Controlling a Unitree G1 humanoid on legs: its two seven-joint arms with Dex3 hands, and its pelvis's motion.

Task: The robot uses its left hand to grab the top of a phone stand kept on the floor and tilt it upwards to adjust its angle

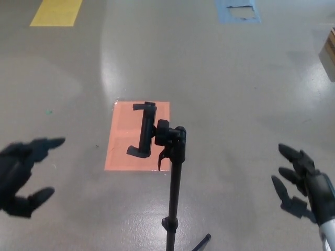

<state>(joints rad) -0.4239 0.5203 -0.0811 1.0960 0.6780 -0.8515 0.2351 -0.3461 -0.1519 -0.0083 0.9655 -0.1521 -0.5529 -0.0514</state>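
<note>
The left robot hand (23,175) and right robot hand (303,183) hang low at either side, fingers spread, holding nothing. Between them the stand (172,193) rises from the floor (235,78), its clamp (144,129) untouched, over an orange patch (123,137). Yellow (56,11) and blue (238,9) patches lie beyond.

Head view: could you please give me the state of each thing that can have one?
Phone stand: upright on the floor, untouched.
Clamp: empty, no phone in it, at the pole's top.
Left hand: open, holding nothing, apart from the stand.
Right hand: open, holding nothing, off to the side.
</note>
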